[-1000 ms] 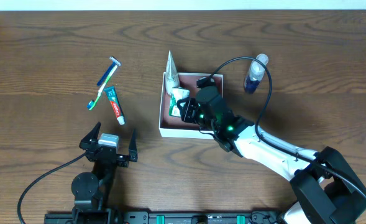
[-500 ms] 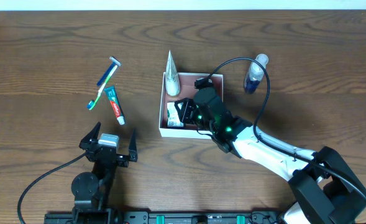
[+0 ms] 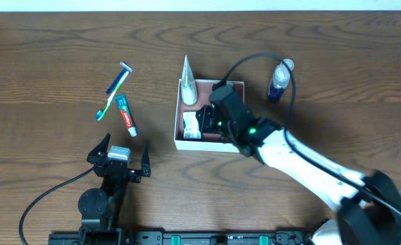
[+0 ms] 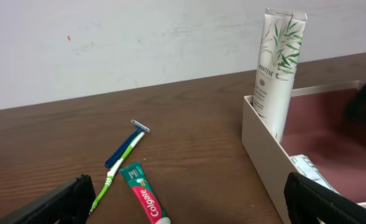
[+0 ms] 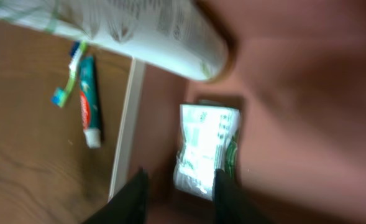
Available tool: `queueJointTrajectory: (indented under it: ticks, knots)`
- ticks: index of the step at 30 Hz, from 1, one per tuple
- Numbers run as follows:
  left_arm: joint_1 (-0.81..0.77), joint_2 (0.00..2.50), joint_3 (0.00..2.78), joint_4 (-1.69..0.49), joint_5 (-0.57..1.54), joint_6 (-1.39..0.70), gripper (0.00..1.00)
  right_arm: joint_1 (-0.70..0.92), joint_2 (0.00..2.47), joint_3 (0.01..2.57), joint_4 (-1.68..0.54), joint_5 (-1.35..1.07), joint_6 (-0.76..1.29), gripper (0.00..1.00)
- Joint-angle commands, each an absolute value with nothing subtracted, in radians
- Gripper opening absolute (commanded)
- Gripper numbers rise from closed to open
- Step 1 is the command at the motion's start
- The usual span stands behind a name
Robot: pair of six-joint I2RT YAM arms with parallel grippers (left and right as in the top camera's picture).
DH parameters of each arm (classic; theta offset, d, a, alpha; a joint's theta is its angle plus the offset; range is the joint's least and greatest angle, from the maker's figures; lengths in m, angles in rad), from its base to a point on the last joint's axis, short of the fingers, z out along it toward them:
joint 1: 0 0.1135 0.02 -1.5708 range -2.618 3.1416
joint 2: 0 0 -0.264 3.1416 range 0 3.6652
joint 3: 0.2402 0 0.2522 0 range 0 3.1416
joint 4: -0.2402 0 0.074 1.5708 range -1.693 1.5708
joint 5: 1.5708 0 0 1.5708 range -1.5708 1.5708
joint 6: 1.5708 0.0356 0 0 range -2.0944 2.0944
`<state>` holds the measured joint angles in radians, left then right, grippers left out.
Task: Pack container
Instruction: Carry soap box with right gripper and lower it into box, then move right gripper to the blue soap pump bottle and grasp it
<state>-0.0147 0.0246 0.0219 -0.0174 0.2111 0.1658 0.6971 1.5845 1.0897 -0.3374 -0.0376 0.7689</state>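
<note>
A blue razor [image 3: 114,84] and a green toothbrush [image 3: 107,104] lie touching on the wooden table [image 3: 43,41], a toothpaste tube [image 3: 126,114] just beside them. A blue bottle [image 3: 278,83] sits well apart.

A dark brown wood-grain table [image 3: 50,68] carries a blue-handled plastic razor [image 3: 118,78] and a green-and-white toothbrush [image 3: 109,102] lying crossed at its left. A green-and-red toothpaste tube [image 3: 126,115] lies just beside the brush. Near the middle stands a square, shallow, white-walled container [image 3: 175,126] with a pinkish-brown inside, and a small blue bottle [image 3: 278,80] stands near its right side.
</note>
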Motion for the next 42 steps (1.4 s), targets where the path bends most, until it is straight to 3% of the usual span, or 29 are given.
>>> queueJointTrajectory:
  ticks: [1,6,13,22,31,42]
  knots:
    - [-0.010,0.025,0.004,-0.048,0.239,0.183,0.98,0.642,1.464,1.224,-0.479,0.103,0.627,0.46]
    - [-0.010,0.025,0.004,-0.048,0.239,0.183,0.98,0.524,1.404,1.346,-0.674,0.244,0.521,0.69]
    - [-0.010,0.025,0.004,-0.048,0.239,0.183,0.98,0.321,1.452,1.361,-0.644,0.258,0.447,0.79]
    - [-0.010,0.025,0.004,-0.048,0.239,0.183,0.98,0.229,1.580,1.361,-0.555,0.243,0.358,0.86]
    - [-0.010,0.025,0.004,-0.048,0.239,0.183,0.98,0.196,1.716,1.361,-0.502,0.243,0.350,0.82]
    - [-0.010,0.025,0.004,-0.048,0.239,0.183,0.98,0.194,1.812,1.361,-0.458,0.205,0.339,0.49]
